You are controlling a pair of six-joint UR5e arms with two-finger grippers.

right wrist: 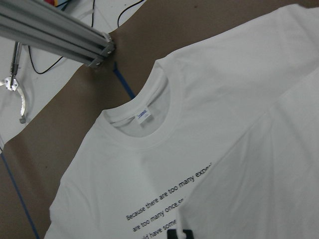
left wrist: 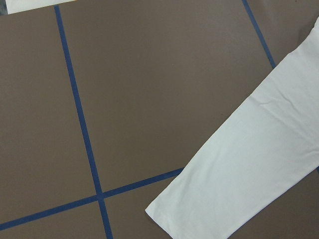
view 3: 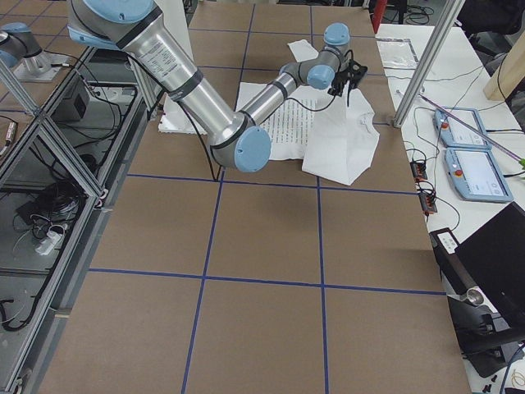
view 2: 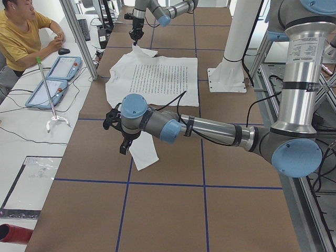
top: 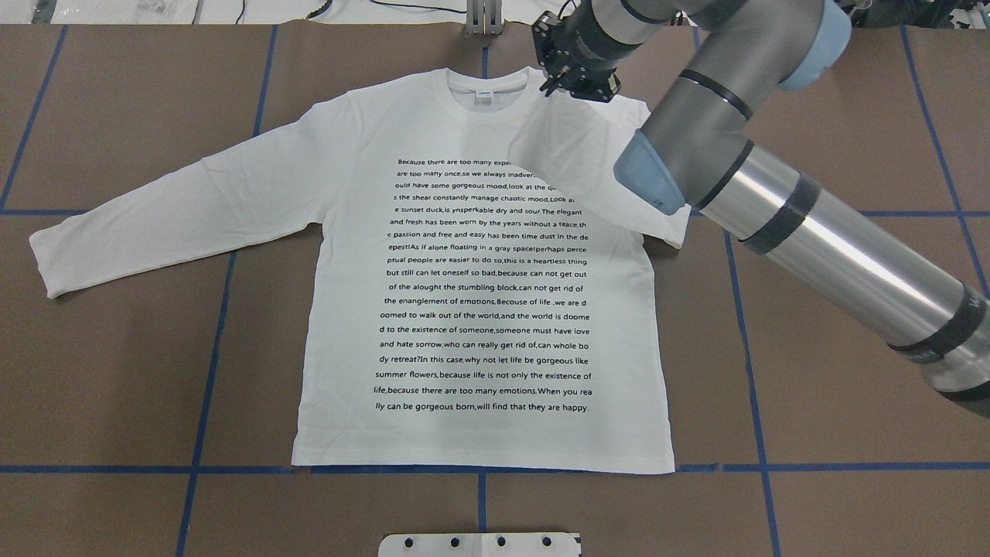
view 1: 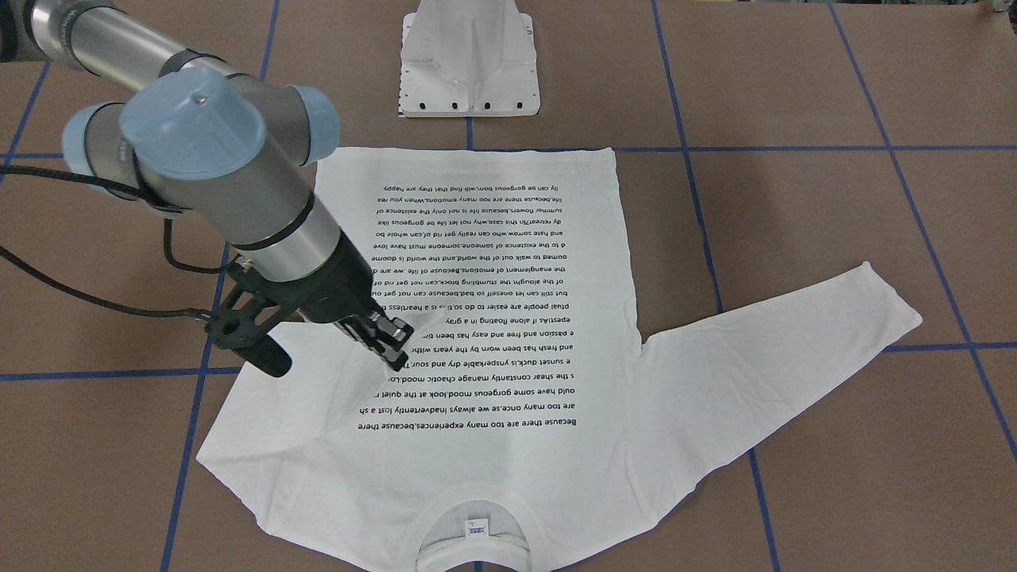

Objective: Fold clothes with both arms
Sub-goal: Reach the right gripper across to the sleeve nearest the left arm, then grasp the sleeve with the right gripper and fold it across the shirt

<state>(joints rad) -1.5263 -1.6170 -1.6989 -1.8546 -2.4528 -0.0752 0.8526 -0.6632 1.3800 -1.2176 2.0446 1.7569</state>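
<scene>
Pinching the T-shirt's (top: 479, 325) sleeve (top: 572, 162) tight in the right gripper (view 1: 395, 349), seemingly up near the collar (top: 483, 91); the left gripper's (view 2: 122, 137) jaws are wide open.

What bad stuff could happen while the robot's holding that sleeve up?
1. The right gripper pinches the lifted sleeve only near its end, so it might slip out and land crooked across the printed text.
2. Pulling further could drag the T-shirt and bunch it up.
3. The left gripper hangs above the other sleeve, which lies flat on the table; it could miss the thin cloth.
</scene>
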